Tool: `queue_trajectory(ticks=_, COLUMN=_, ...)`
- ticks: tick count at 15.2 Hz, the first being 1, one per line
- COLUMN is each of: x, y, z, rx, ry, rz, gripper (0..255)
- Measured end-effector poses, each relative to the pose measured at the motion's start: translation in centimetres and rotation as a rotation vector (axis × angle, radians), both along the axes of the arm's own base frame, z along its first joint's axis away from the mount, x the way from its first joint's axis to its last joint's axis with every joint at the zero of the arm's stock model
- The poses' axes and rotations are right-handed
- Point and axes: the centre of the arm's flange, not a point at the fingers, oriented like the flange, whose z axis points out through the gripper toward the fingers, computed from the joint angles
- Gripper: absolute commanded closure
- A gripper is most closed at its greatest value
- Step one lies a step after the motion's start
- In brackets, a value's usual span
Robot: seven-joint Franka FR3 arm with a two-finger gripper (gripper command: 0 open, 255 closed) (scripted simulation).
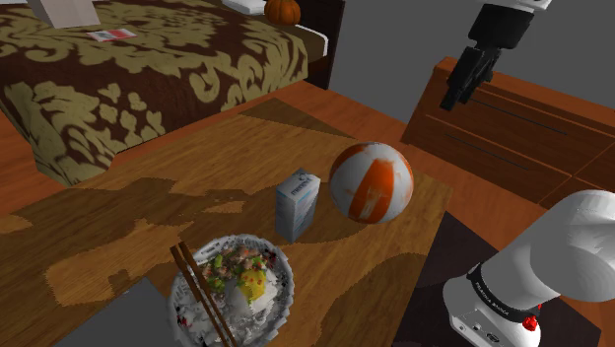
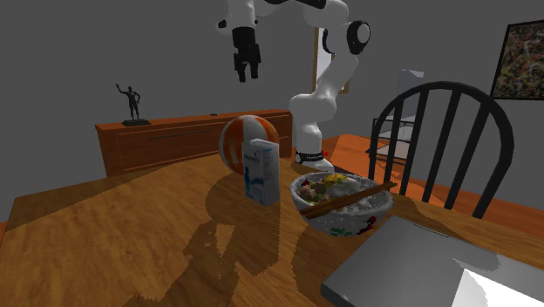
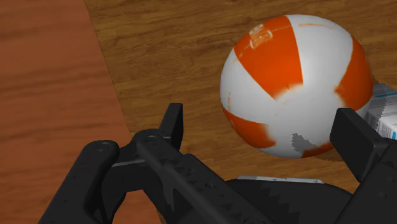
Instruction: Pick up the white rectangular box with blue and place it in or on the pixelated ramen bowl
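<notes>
A bedroom: patterned bed [image 1: 148, 79], wooden dresser [image 2: 174, 144].

The box [image 1: 297, 205] is white with blue print on its faces. At two o'clock from it in the shoulder view, the ball [image 1: 371, 181] has broad orange and white panels. At seven o'clock from the box, the bowl [image 2: 331, 216] is white, its wall flecked with blue, red and green. It holds green, pink and yellow food, with brown chopsticks [image 1: 200, 293] across it. The bench [image 1: 108, 227] is warm brown wood grain. The bed cover [image 1: 148, 69] is dark brown with an olive-gold damask pattern. The claw [image 2: 246, 74] is black, and the arm [image 2: 324, 96] is white with dark joints. The slab [image 2: 401, 262] is grey, and the chair [image 2: 445, 85] is black.
</notes>
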Motion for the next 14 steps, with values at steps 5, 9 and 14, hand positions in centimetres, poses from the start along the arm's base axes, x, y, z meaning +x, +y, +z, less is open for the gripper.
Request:
queue_trajectory(ticks=5, x=0.1, y=3.9, z=-1.2, rx=-0.015, ry=0.007, rz=-0.103, gripper=0)
queue_trajectory(ticks=9, x=0.4, y=8.6, z=-3.8, rx=-0.035, ry=0.017, rz=-0.245, gripper=0)
queue_trajectory(ticks=14, x=2.2, y=14.9, z=-6.6, rx=-0.059, ry=0.029, rz=-0.424, gripper=0)
